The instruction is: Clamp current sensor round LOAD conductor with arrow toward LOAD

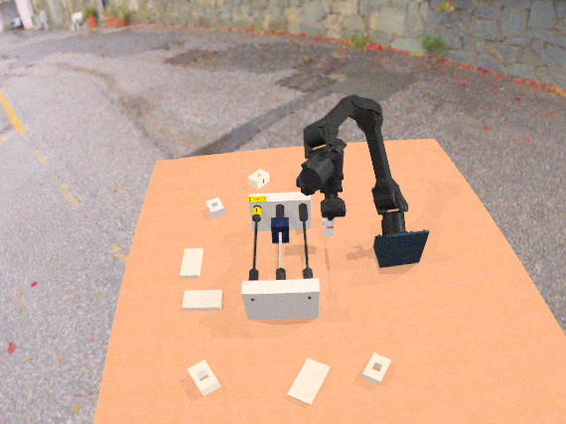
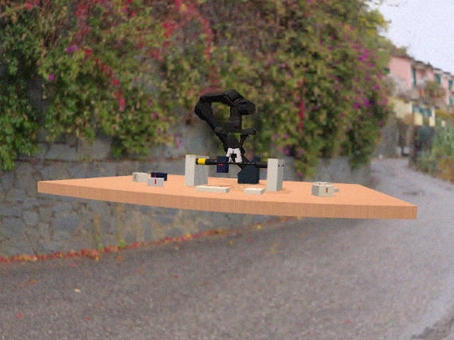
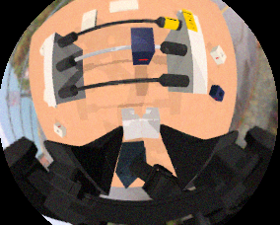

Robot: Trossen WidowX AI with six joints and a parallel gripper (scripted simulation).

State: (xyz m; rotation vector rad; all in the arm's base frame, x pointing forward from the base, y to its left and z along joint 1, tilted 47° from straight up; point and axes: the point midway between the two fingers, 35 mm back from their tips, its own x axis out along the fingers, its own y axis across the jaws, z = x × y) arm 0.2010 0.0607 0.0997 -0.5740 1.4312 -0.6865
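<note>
My gripper (image 1: 332, 213) (image 3: 141, 127) is shut on the white open split-core sensor (image 1: 329, 227) (image 2: 234, 155) (image 3: 141, 124), raised off the table. A red mark shows on the sensor in the top view. Its open jaws face the conductors in the wrist view. Sensor and gripper are beside the nearest black conductor (image 1: 306, 249) (image 3: 123, 82), on the arm's side. The farthest black conductor (image 1: 255, 249) (image 3: 118, 24) has a yellow band (image 1: 256, 212) (image 2: 201, 162) (image 3: 171, 23) at one end, by a yellow label (image 1: 257, 199) (image 3: 189, 21); its lettering is unreadable.
A navy box (image 1: 280, 229) (image 2: 222, 164) (image 3: 142, 45) sits round the light middle conductor (image 1: 280, 256). Pale end blocks (image 1: 282, 301) (image 2: 275, 174) (image 1: 304, 199) hold the conductors. White blocks (image 1: 204, 377) (image 1: 376, 368) and flat plates (image 1: 309, 380) (image 1: 203, 300) lie around the table.
</note>
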